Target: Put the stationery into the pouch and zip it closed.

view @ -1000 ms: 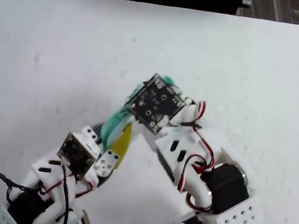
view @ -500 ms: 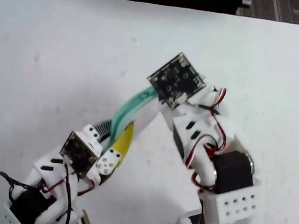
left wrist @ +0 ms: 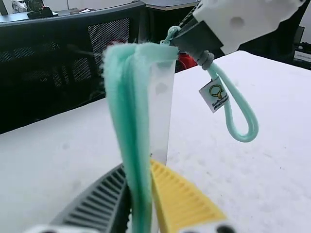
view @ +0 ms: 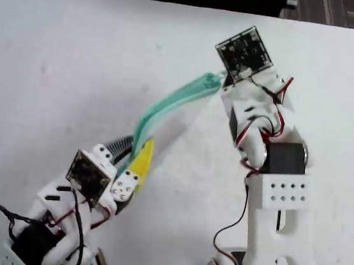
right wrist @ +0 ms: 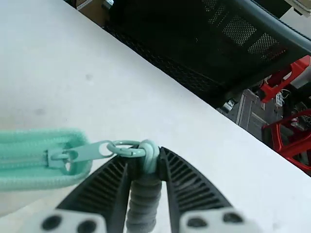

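mint-green pouch (view: 170, 106) stretches between the left claw (left wrist: 138, 167), clamped on its end, and the right claw (right wrist: 145, 158), pinching the zip cord (right wrist: 142, 194); zipping seems nearly finished, release comes next.

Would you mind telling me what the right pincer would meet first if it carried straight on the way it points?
Probably the bare table, just past the cord the right pincer grips; the pouch lies aside.
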You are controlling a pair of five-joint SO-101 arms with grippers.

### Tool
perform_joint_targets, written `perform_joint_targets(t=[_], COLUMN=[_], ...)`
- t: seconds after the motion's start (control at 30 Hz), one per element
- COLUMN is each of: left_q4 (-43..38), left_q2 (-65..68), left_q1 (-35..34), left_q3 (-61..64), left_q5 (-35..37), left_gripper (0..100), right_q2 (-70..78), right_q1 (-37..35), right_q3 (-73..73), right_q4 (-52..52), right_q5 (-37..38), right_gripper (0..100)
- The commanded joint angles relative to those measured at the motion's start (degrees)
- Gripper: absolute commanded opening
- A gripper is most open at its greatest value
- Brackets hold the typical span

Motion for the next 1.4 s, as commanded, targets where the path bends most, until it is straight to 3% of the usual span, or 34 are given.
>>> perform_joint_targets(t=[0.0,0.2,0.4,0.47,0.63,0.8,1.0,1.37], left_q4=[-0.09,-0.09,-0.44,-0.44,-0.44,-0.35,-0.26,-0.26], left_q2=[-0.57,-0.57,-0.57,-0.57,-0.57,-0.57,-0.57,-0.57], left_q1=[-0.92,-0.92,-0.75,-0.66,-0.57,-0.57,-0.57,-0.57], left_q3=[-0.79,-0.79,-0.53,-0.44,-0.44,-0.44,-0.44,-0.44], left_q5=[0.53,0.26,0.18,0.18,0.18,0.18,0.18,0.18], left_gripper=[2,2,2,2,2,2,2,2], right_q2=[2.68,5.67,-7.25,-10.86,-10.51,-1.98,9.63,28.44], right_q1=[4.62,4.79,-2.24,-4.53,-13.67,-21.05,-24.57,-26.07], right_q3=[-2.11,-2.46,-12.40,-16.00,-22.95,-31.91,-44.04,-54.86], right_q4=[-3.56,-2.07,19.12,23.25,33.80,38.46,44.09,49.10], right_q5=[0.62,0.09,-4.48,-4.75,-5.63,-20.92,-40.53,-46.59], right_gripper=[1.6,2.3,28.9,26.8,10.5,11.7,32.0,34.8])
